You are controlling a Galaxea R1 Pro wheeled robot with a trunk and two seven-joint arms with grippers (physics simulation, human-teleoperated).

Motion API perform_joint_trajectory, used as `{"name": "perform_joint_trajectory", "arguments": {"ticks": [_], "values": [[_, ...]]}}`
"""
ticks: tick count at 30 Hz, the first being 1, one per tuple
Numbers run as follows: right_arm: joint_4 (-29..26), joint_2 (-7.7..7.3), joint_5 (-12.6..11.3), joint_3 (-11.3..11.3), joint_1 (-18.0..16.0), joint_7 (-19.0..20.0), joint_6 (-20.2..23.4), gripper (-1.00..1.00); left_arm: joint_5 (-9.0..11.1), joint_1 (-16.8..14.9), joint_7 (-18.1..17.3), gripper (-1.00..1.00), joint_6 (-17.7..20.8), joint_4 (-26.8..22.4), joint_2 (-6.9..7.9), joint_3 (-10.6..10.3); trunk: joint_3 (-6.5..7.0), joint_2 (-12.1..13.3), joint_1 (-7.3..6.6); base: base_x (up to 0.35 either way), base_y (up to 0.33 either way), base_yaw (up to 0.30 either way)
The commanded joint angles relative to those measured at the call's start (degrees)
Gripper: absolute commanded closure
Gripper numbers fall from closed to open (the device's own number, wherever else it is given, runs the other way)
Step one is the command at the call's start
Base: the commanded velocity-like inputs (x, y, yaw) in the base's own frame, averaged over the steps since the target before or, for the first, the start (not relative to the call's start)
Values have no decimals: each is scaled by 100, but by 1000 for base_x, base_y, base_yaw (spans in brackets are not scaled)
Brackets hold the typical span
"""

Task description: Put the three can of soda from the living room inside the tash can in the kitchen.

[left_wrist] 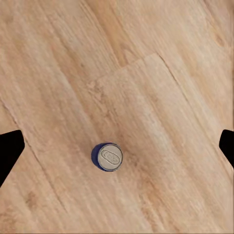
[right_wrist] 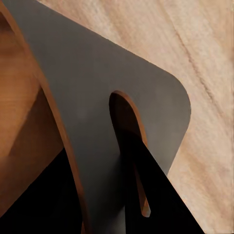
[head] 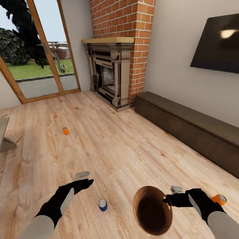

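A dark blue can of soda stands upright on the wood floor just right of my left gripper. Through the left wrist camera that blue can sits below and between the widely spread fingertips, so the left gripper is open and above it. My right gripper is shut on the rim of the tash can, whose brown inside faces the head camera. The right wrist view has its grey outer wall with a dark finger over it. One orange can lies by my right forearm. Another orange can stands farther off on the floor.
I am in the living room. A red-brick fireplace is ahead, glazed wooden doors at the left, a wall TV and a long dark low unit at the right. A grey table corner shows at the left edge.
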Motion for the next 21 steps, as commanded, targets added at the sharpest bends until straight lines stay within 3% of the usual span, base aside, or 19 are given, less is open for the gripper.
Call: {"name": "perform_joint_trajectory", "arguments": {"ticks": [1,6,9,15,21], "values": [[-235,5,-12,6,-145,12,297,100,21,-289,-45,-100,-157,337,-1,-9,0,0,0,321,-11,0],[-436,-36,17,10,-610,10,867,100,46,-582,-88,-100,-348,673,-15,-36,0,0,0,239,-124,0],[-473,-80,27,14,-878,-11,1039,100,59,-633,-82,-100,-432,740,-175,-339,0,0,0,93,-139,0],[-475,-95,17,4,-968,-225,1105,100,93,-644,-98,-100,-489,785,-233,-502,0,0,0,24,-36,-15],[-474,-168,-17,-8,-994,-251,1610,100,100,-645,-116,-100,-501,783,-228,-527,0,0,0,3,-4,-177]]}}
